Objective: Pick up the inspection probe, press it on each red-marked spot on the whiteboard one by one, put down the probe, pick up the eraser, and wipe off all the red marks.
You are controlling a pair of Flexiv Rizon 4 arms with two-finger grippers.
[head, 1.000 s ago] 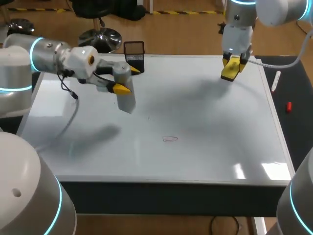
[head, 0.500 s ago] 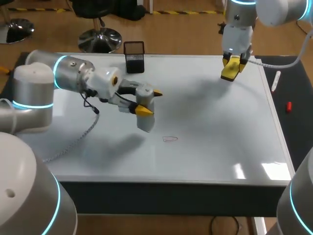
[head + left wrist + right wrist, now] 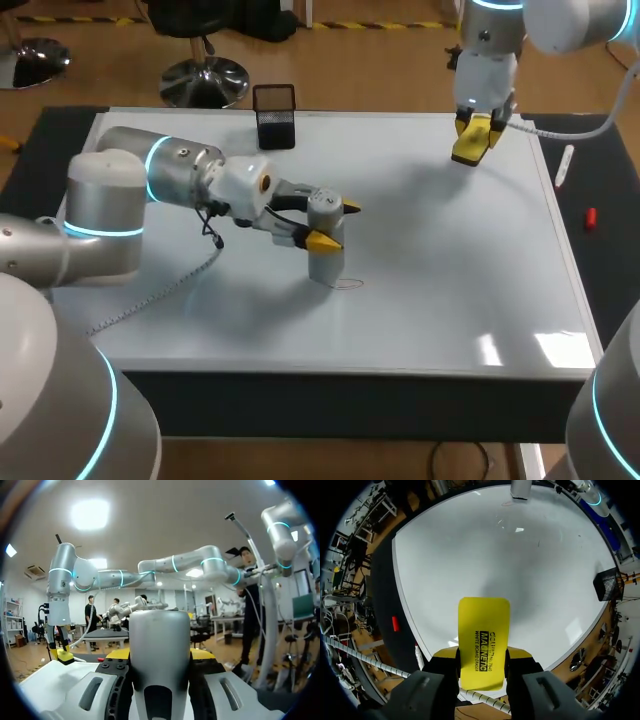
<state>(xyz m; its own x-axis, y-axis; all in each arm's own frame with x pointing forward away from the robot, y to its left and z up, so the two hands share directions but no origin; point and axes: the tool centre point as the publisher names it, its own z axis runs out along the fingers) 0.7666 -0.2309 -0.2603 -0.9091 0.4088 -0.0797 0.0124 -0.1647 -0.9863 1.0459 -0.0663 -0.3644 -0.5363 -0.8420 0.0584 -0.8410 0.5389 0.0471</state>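
My left arm (image 3: 150,185) comes in low across the left part of the whiteboard (image 3: 450,290), with a grey cable (image 3: 165,292) trailing from its wrist down onto the board. The left gripper (image 3: 336,225) is clamped on the inspection probe (image 3: 325,262). In the left wrist view the grey cylinder sits squarely between both fingers, touching each.

The probe stands nearly upright with its lower end down at the board, right against the small red mark (image 3: 349,285). I cannot tell whether the tip actually covers it.

A black mesh holder (image 3: 274,116) sits at the far edge of the board, well apart from the probe.

Further right, the right gripper (image 3: 471,142) hangs above the far right corner of the board. Its fingers are closed on the yellow eraser (image 3: 484,640) from both sides.

Off the board's right edge, on the dark mat, lie a white marker (image 3: 565,165) and a small red piece (image 3: 591,217).
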